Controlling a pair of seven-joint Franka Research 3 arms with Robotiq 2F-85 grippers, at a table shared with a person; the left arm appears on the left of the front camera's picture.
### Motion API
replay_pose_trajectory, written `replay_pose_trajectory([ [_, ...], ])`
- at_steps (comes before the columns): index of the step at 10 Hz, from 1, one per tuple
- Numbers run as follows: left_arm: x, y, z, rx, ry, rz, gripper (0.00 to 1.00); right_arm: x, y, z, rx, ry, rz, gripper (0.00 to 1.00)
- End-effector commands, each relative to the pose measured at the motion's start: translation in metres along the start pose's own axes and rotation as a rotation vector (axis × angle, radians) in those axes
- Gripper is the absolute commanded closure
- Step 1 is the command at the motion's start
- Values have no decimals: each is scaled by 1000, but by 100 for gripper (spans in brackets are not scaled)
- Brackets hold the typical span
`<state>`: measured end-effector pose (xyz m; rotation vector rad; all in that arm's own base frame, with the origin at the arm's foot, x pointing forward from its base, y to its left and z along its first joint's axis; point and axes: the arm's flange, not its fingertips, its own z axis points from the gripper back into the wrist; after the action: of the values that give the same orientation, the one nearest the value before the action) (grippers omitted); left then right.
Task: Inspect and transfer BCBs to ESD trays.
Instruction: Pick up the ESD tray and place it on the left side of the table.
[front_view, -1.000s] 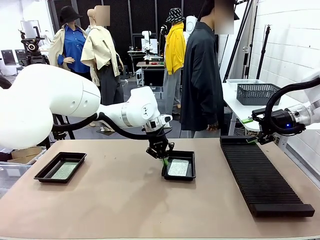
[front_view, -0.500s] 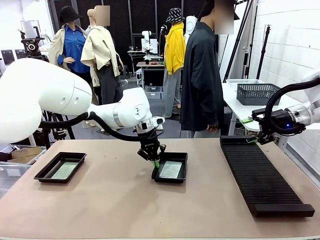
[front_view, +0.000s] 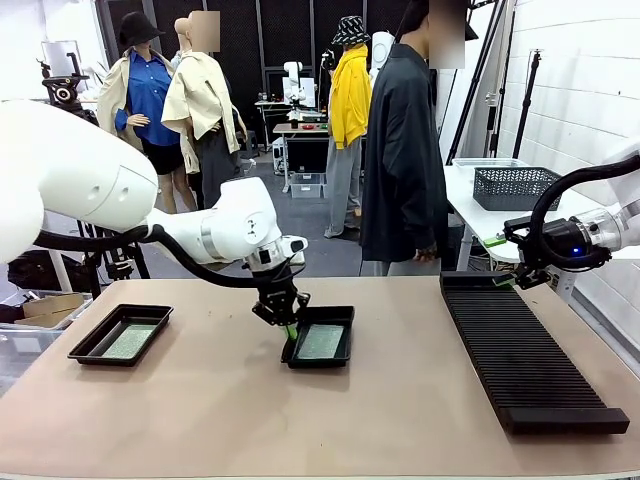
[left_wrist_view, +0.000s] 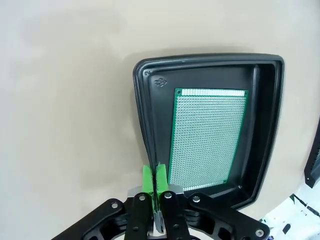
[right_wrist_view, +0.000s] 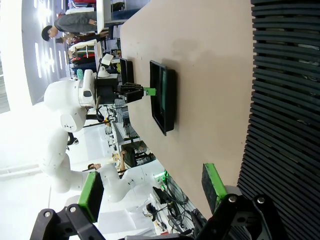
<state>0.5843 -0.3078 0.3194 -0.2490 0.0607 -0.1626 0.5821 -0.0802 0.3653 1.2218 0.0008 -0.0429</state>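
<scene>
My left gripper (front_view: 286, 324) is shut on the left rim of a black ESD tray (front_view: 340, 313) near the middle of the table. In the left wrist view the green pads (left_wrist_view: 148, 176) pinch that tray's rim (left_wrist_view: 144, 105), and a green BCB (left_wrist_view: 207, 135) lies flat on the tray floor. The front view shows the same BCB (front_view: 320, 342). A second ESD tray (front_view: 92, 349) sits at the table's left with another BCB (front_view: 131, 341) in it. My right gripper (front_view: 521, 273) hovers open over the far end of the rack, with nothing between its fingers (right_wrist_view: 150, 187).
A long black ribbed rack (front_view: 530, 360) runs down the right side of the table. A grey mesh basket (front_view: 515, 187) stands on a white table behind it. A person in a dark coat (front_view: 405, 150) stands at the far edge.
My left gripper has dragged the middle tray, with its board, leftward across the table. The right arm has not moved.
</scene>
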Motion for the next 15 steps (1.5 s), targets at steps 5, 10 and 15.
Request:
replay_pose_trajectory([
  [5, -22, 68, 12, 14, -18, 70, 100, -1, 3, -2, -5, 0, -8, 0],
  [10, -29, 115, 32, 3, -10, 108, 100, -1, 3, -2, -5, 0, -8, 0],
  [15, -33, 168, 55, 55, 10, 98, 100, -1, 3, -2, -5, 0, -8, 0],
])
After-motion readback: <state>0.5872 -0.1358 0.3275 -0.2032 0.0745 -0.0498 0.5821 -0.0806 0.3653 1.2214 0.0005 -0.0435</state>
